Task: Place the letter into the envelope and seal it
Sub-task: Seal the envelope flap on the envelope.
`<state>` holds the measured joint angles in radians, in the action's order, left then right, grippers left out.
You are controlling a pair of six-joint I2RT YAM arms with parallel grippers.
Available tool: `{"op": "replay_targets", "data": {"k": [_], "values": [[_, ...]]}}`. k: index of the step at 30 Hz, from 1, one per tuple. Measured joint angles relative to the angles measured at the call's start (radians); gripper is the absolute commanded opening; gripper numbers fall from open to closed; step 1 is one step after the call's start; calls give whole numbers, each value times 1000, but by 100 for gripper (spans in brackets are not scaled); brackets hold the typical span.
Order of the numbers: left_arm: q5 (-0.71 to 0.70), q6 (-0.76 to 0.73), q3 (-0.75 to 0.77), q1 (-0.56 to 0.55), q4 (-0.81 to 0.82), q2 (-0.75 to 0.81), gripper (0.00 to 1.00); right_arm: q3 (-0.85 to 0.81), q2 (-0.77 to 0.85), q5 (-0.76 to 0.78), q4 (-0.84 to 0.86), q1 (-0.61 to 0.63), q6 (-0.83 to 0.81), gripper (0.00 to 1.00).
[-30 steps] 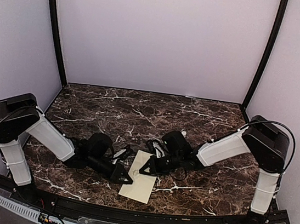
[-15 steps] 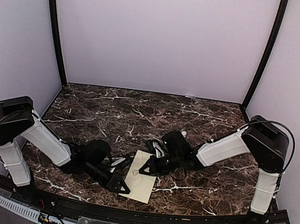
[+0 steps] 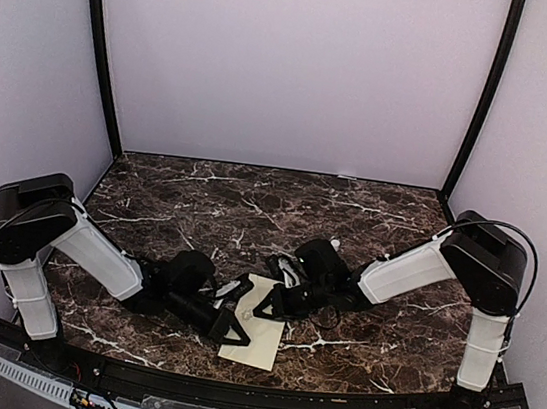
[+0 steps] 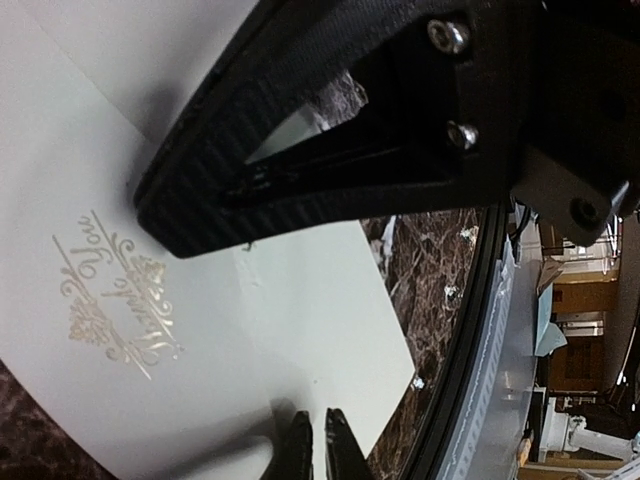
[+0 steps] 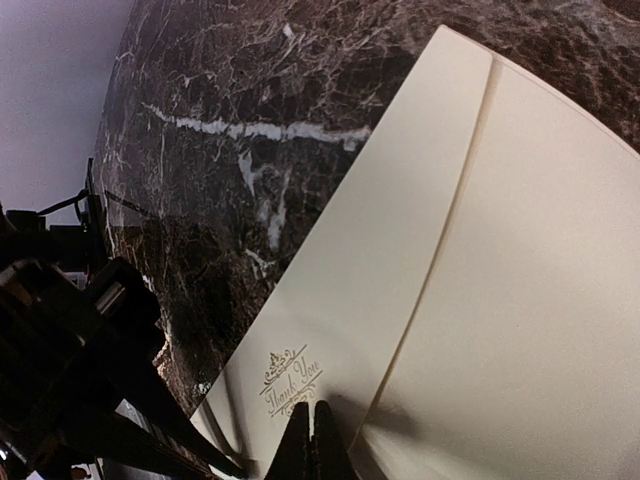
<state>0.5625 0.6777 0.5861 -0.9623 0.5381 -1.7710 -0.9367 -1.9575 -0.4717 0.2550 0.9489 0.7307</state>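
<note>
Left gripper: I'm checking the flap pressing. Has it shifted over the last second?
Yes. The left gripper has slid rightward, farther onto the envelope, which itself has stayed put on the marble table.

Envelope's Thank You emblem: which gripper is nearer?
Right. The right gripper rests on the envelope just beside the Thank You emblem; the left gripper sits farther off, toward the envelope's edge.

The cream rectangular paper envelope [image 3: 256, 349] looks matt and smooth, and only its small gold emblem [image 4: 112, 290] has a foil-ish shine. The dark brown marble-look table [image 3: 254, 202] with white veins is polished, kinda glossy. On the right gripper [image 5: 311, 432], the black fingers [image 4: 300, 190] show a ribbed texture, plus shiny metal screws [image 4: 447, 36]. The white arm shells [image 3: 401, 269] look like smooth plastic.
</note>
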Motion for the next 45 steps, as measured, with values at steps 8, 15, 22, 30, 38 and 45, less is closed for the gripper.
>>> {"op": "replay_targets", "data": {"k": [8, 15, 22, 30, 38, 45], "values": [[-51, 34, -4, 59, 58, 0, 5, 0, 0, 0, -1, 0, -1, 0], [-51, 68, -6, 69, 126, -44, 0, 0, 2, 1, -3, 0, -11, 0], [-50, 72, -13, 69, 138, -45, 0, 0, 17, 6, -31, 10, -23, 0], [-51, 72, -15, 69, 138, -45, 0, 29, 49, 14, -55, 41, -19, 0], [-51, 72, -15, 69, 138, -45, 0, 24, 50, 15, -66, 55, -15, 0], [-51, 72, -15, 69, 137, -45, 0, 11, 44, 13, -76, 66, -13, 0]]}}
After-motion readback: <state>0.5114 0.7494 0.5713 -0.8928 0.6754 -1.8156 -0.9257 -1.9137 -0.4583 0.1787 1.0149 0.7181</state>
